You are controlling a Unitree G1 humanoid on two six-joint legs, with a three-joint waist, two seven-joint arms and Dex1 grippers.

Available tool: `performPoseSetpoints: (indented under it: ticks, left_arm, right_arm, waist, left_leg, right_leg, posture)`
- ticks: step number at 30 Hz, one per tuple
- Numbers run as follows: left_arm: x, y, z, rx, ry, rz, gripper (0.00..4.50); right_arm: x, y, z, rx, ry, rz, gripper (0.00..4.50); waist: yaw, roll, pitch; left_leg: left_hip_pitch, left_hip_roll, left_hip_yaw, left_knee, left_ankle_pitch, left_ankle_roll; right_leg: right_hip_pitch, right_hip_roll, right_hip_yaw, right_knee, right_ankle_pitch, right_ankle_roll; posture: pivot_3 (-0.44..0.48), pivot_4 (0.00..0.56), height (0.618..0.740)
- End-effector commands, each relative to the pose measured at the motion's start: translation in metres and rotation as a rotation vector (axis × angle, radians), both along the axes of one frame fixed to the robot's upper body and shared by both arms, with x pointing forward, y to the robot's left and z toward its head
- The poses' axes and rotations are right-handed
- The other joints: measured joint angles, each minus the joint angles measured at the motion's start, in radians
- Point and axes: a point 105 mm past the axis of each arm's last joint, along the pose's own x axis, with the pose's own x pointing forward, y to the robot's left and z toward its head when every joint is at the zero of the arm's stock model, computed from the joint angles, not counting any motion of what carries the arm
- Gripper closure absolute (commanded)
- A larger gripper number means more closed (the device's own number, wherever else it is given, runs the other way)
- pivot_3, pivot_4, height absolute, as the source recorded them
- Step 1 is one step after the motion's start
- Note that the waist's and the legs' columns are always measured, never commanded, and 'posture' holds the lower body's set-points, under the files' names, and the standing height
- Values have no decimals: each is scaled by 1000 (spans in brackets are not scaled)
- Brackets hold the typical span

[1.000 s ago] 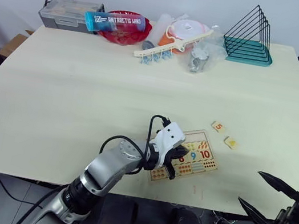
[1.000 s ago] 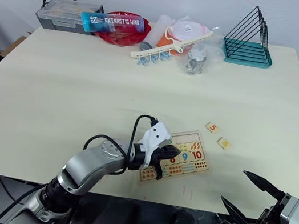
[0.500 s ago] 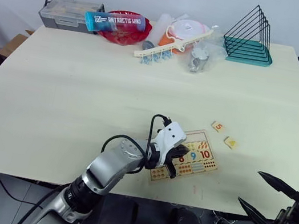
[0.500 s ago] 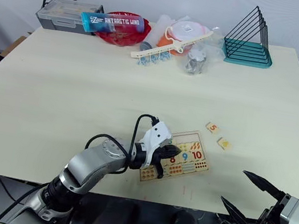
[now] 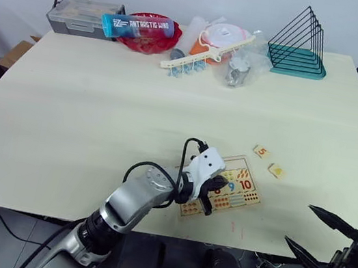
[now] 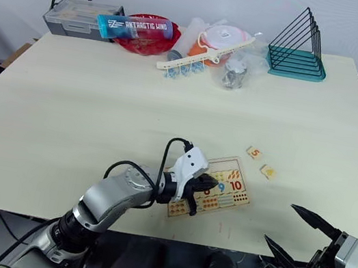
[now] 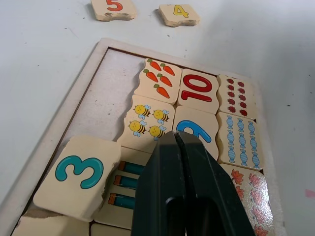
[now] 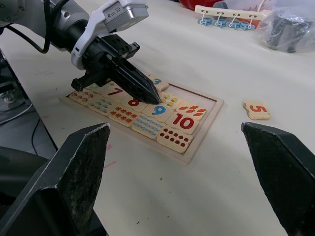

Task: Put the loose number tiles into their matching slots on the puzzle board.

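Two loose tiles, the red 5 (image 7: 113, 8) and the yellow 4 (image 7: 179, 14), lie side by side on the worktop (image 5: 103, 93) just beyond the puzzle board (image 7: 93, 73). Your left claw (image 7: 175, 136) is clenched with nothing in it, its tip hovering over the board by the blue 9 (image 7: 194, 132). The 3 tile (image 7: 78, 175) sits askew in the board's bare row (partly overlapping a neighbouring piece). Your right claw (image 5: 314, 231) hangs spread wide and empty, over the near right part of the worktop.
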Motion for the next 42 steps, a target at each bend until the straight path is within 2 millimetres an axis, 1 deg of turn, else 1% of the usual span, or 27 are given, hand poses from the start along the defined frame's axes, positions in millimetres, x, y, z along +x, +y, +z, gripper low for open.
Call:
performPoseSetpoints:
  ticks: [1, 16, 24, 42]
  left_arm:
    - [1, 0, -1, 13, -1, 3, 4451]
    - [10, 4, 3, 0, -21, 56, 4451]
    - [8, 2, 2, -2, -16, 54, 4451]
    - [12, 0, 2, -8, -20, 70, 4451]
  right_arm:
    - [-2, 1, 9, -16, -47, 7, 0]
    - [0, 2, 8, -15, -46, 16, 0]
    - [0, 2, 8, -16, -46, 15, 0]
    - [-2, 4, 8, -17, -42, 11, 0]
  waist:
    - [0, 0, 0]
    - [0, 0, 0]
    - [0, 0, 0]
    - [0, 0, 0]
  left_leg:
    - [0, 0, 0, 0, 0, 0]
    - [0, 0, 0, 0, 0, 0]
    - [0, 0, 0, 0, 0, 0]
    - [0, 0, 0, 0, 0, 0]
  right_leg:
    - [0, 0, 0, 0, 0, 0]
    - [0, 0, 0, 0, 0, 0]
    - [0, 0, 0, 0, 0, 0]
    - [0, 0, 0, 0, 0, 0]
  posture:
    - [0, 150, 740]
    - [0, 150, 740]
    - [0, 150, 740]
    - [0, 150, 740]
